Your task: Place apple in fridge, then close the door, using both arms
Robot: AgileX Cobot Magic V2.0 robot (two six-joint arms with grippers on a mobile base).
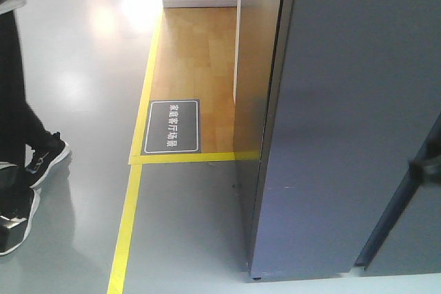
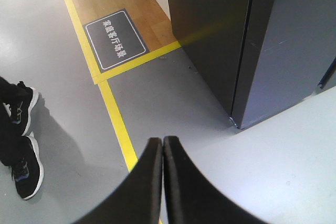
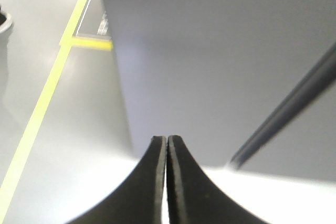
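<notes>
Two end effectors, both pinched tight with nothing between the fingers, so neither is carrying anything right now. The left end effector hangs over grey floor, and the right end effector is right up at a big dark grey panel.

No apple anywhere in these three views, so I can't say where it is; it may already be inside, but that's a guess. What does show is the fridge, seen from its outside corner, with the door as the wide grey face filling the right side of the front view. I can't see any white interior, so I'd judge the door is shut or nearly so, but the frames don't settle it.

The relation that matters: from the right wrist view the door panel fills everything from about 11 o'clock round to 3 o'clock, very close, with a dark bar, maybe the handle or a seam, running diagonally toward 2 o'clock. From the left wrist view the fridge corner sits at about 1 o'clock, clearly farther off, long axis straight up. So the right arm is the nearer one for any last push.

Also a person's black shoes near the yellow floor tape at 9 o'clock.
</notes>
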